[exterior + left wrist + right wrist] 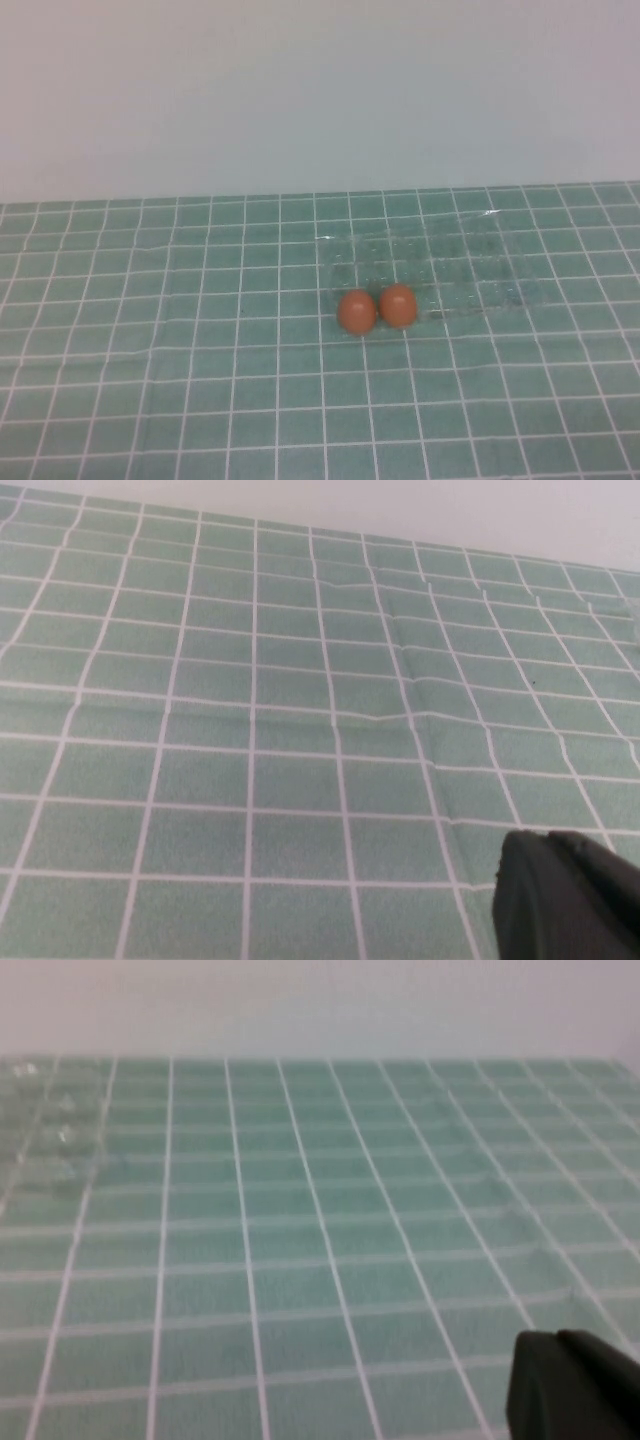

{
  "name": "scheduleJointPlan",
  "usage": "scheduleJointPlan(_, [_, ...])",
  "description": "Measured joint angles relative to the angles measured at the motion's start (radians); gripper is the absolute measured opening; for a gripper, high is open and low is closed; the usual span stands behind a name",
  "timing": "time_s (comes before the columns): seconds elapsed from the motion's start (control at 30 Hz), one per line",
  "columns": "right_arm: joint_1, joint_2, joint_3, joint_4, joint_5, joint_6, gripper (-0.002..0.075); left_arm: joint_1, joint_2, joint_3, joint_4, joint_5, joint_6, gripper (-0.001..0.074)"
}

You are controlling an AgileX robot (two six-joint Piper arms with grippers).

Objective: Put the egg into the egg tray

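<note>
Two orange-brown eggs sit side by side on the green checked cloth (150, 300), one egg (356, 311) to the left and the other egg (398, 305) just beside it, nearly touching. Both rest at the near left end of the egg tray (480, 265), a clear plastic sheet of shallow cups; whether they lie in cups or at its edge cannot be told. Neither arm appears in the high view. Each wrist view shows only a dark part of the left gripper (565, 895) and the right gripper (570, 1385) above the cloth, with part of the clear egg tray at the upper left of the right wrist view.
</note>
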Motion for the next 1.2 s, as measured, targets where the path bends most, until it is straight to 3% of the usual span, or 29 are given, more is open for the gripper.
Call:
scheduleJointPlan(0.13, [0.000, 0.000, 0.000, 0.002, 0.068, 0.000, -0.0001, 0.000, 0.000, 0.000, -0.002, 0.000, 0.000, -0.0001])
scheduleJointPlan(1.2, [0.000, 0.000, -0.002, 0.002, 0.073, 0.000, -0.0001, 0.000, 0.000, 0.000, -0.002, 0.000, 0.000, -0.0001])
